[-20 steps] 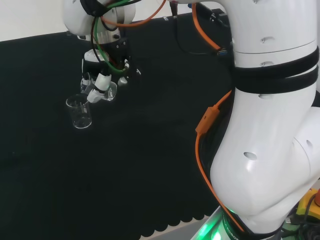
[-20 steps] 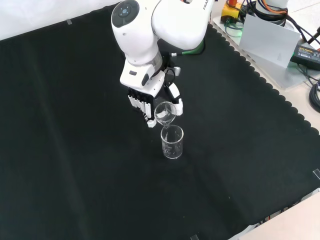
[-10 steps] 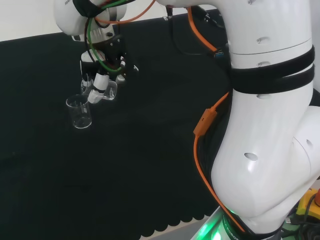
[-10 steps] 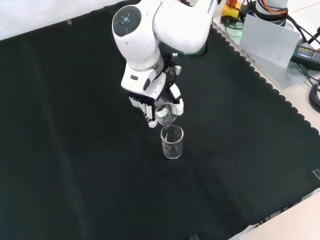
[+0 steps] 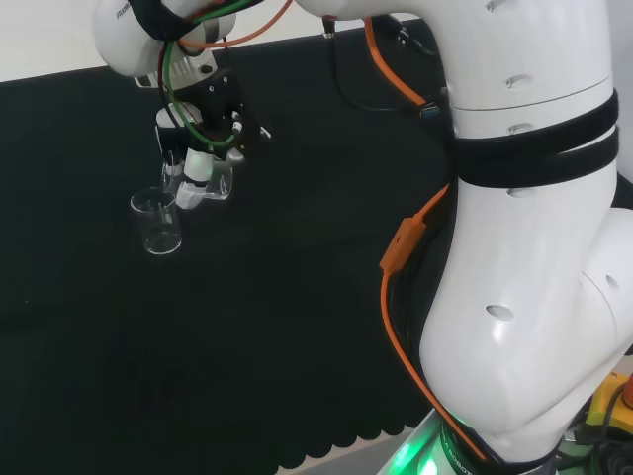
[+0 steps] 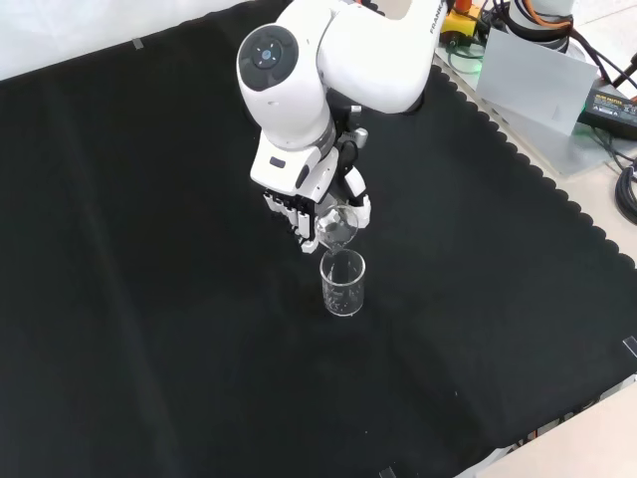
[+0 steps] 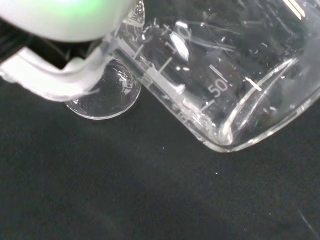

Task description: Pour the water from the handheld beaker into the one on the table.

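The hand (image 6: 304, 194) has its fingers curled round the tilted handheld beaker (image 6: 336, 225), lip over the table beaker (image 6: 342, 284) mid-cloth (image 6: 149, 299). Any sideways drift could spill water past that rim.

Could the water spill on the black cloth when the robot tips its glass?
It might. The hand holds the tilted beaker just above the beaker on the table, and both mouths are small, so water could miss and wet the black cloth. The tilted beaker's lip also hangs very near the standing one's rim, so a bump could perhaps knock it over. And clear glass is smooth, so the tilted beaker could slip.
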Tool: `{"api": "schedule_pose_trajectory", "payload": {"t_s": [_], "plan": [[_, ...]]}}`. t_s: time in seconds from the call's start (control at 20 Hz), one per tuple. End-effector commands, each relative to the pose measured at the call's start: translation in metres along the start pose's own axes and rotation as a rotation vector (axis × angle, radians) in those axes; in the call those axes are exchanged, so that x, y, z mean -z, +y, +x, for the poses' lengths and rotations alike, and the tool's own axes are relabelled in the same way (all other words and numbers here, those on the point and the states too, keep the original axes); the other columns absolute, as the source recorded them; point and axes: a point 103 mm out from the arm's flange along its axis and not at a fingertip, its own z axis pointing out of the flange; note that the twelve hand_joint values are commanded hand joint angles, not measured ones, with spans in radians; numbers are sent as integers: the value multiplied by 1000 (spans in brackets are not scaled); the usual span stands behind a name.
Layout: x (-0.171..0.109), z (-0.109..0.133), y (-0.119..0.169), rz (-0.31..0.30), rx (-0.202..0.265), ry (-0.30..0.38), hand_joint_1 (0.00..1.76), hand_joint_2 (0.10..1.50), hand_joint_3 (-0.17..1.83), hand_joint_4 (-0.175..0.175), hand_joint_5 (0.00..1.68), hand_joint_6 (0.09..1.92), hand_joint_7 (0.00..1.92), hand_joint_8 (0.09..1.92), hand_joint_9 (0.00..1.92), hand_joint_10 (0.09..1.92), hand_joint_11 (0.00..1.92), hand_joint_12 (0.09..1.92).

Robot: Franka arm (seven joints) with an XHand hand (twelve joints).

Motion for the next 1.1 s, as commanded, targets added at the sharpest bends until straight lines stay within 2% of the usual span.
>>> {"api": "schedule_pose_trajectory", "payload": {"t_s": [0.05,1.1], "plan": [[6,3,-3,2,-3,-17,1194,558,693,89,1587,87,1903,87,1777,87,1439,735],[21,22,4,148,-27,-136,1192,561,690,93,1587,87,1904,87,1780,87,1445,728]]}}
